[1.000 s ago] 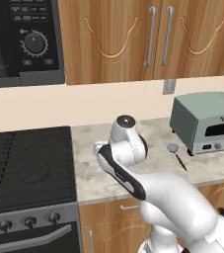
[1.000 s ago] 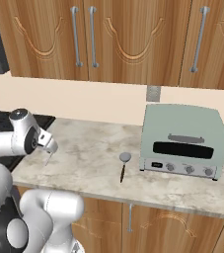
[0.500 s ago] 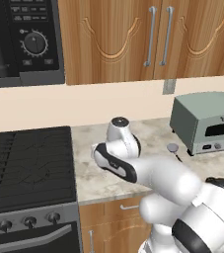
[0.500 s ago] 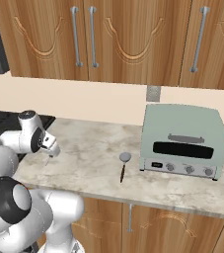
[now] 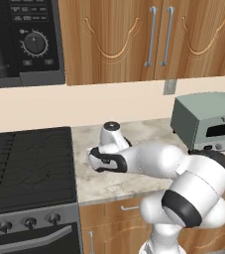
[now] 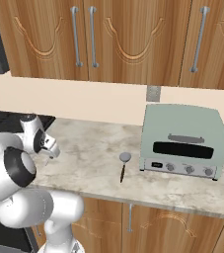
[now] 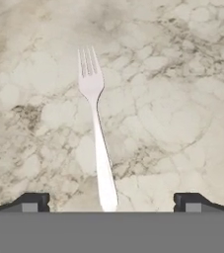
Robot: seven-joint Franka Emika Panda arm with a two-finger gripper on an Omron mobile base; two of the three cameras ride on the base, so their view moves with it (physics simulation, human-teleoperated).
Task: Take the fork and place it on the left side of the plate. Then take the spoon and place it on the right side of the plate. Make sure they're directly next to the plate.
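The fork [image 7: 97, 143] lies flat on the marble counter [image 7: 172, 99]. It is pale silver, its tines point away from the hand, and its handle end runs in between my fingertips. My gripper [image 7: 111, 203] hangs just above that handle end, open, one dark fingertip [image 7: 30, 202] on each side and nothing gripped. From the right base view the gripper [image 6: 51, 152] points down over the counter's left end, near the stove. The spoon [image 6: 123, 166], dark-handled with a grey bowl, rests to the left of the toaster oven. The plate is out of view.
A pale green toaster oven [image 6: 183, 141] stands on the right of the counter [image 6: 89, 148]. A black stove [image 5: 29, 166] adjoins the counter's left end, with a microwave [image 5: 25, 39] above it. Wooden cabinets [image 6: 123, 39] hang over the counter. My arm's elbow [image 5: 193, 198] bulks over the front edge.
The arm has folded tighter and the hand has shifted slightly left over the counter's left end. The jaws have stayed open. The spoon has not moved.
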